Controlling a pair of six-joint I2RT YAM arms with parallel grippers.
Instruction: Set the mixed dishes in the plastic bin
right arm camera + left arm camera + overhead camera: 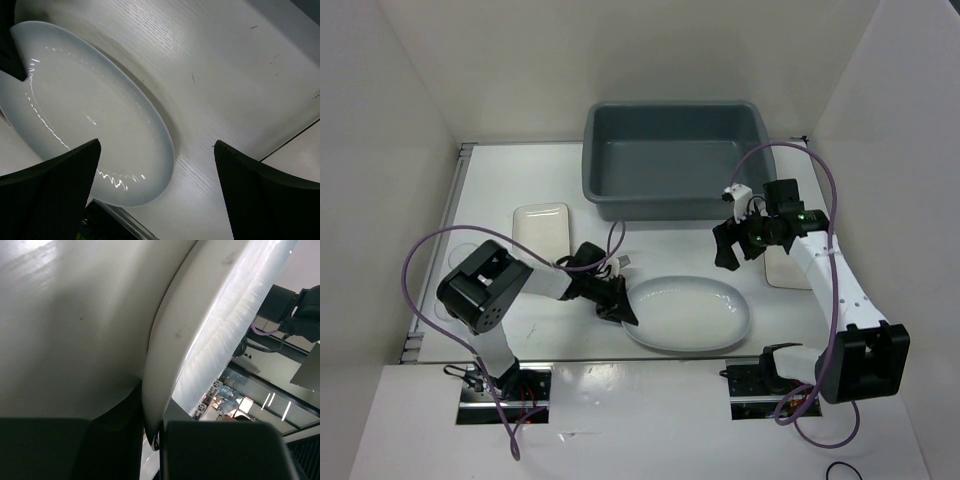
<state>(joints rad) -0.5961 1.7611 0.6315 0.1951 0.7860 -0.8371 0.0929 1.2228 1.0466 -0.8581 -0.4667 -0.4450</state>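
While the left claw [623,308] apparently grips the rim of the large white oval platter [692,315] on the table [500,180], the right claw [728,245] hangs released. The next move should be a level lift into the dark grey plastic bin [670,205].

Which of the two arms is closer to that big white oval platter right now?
Left. The left arm's fingers pinch the oval platter at its left rim. The right arm's fingers hang open in the air off its far right edge, touching nothing.

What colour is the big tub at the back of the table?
The plastic bin is dark grey, clearest in the top external view.
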